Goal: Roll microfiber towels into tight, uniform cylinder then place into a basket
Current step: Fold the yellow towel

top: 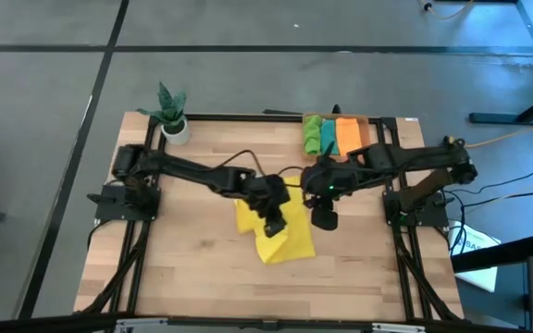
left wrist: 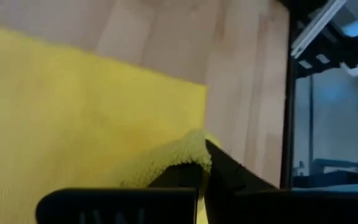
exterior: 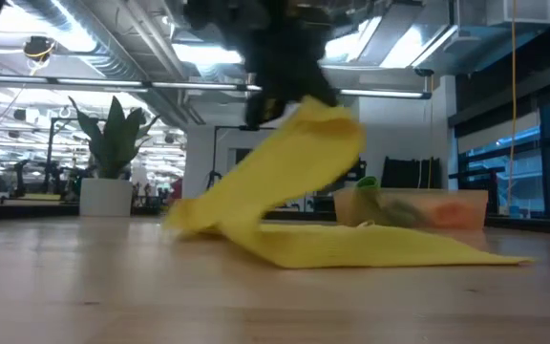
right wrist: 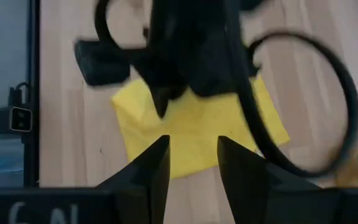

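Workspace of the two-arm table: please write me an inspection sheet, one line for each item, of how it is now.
Surface: wooden table, bare around the cloth.
Job's things: yellow towel mid-table, one part lifted, the rest lying flat; green, teal and orange towels already in the basket at the far right edge.
Clutter: small potted plant at the far left corner.
Grippers: left gripper shut on an edge of the yellow towel; right gripper open, empty, above the towel beside the left one.
Cables: black loops on the arms; yellow cord off the table to the right.
Surroundings: grey floor; no person seen.
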Controlling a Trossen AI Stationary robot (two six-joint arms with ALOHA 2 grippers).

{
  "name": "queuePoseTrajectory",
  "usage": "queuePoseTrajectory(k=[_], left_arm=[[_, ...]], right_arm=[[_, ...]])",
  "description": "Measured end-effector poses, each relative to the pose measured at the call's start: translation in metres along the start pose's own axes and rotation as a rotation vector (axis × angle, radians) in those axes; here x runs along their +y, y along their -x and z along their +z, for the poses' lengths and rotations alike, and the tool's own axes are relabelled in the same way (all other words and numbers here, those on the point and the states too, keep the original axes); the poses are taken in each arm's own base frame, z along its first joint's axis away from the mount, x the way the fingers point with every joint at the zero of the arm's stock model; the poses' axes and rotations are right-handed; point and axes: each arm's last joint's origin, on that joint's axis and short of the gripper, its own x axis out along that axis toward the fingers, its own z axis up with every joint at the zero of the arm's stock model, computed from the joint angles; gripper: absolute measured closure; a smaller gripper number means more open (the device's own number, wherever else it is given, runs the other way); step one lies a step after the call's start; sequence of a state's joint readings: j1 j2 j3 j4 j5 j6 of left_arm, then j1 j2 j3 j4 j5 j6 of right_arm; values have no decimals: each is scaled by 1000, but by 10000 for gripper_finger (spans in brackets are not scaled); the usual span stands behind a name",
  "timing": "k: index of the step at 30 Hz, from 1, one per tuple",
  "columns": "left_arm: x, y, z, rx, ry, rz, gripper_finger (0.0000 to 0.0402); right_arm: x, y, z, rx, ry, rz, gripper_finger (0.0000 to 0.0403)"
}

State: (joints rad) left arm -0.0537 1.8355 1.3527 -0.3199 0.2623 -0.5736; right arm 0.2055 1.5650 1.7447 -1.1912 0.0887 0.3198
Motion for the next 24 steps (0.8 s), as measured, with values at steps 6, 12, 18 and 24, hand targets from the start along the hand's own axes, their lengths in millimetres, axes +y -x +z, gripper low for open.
queuePoseTrajectory(k=[6, 12, 18, 24], left_arm=[[-3, -24, 27, 0, -70, -52, 402], [-8, -43, 37, -1, -147, -73, 402], [-4, -56, 36, 8, -148, -62, 402], [-4, -57, 35, -13, -167, -14, 401]], right_arm=[[-2, 17, -4, -44, -19, 14, 267], [-4, 21, -5, -59, -20, 1, 267], [1, 21, -6, -60, -5, 5, 267], [4, 22, -7, -61, 6, 8, 267]])
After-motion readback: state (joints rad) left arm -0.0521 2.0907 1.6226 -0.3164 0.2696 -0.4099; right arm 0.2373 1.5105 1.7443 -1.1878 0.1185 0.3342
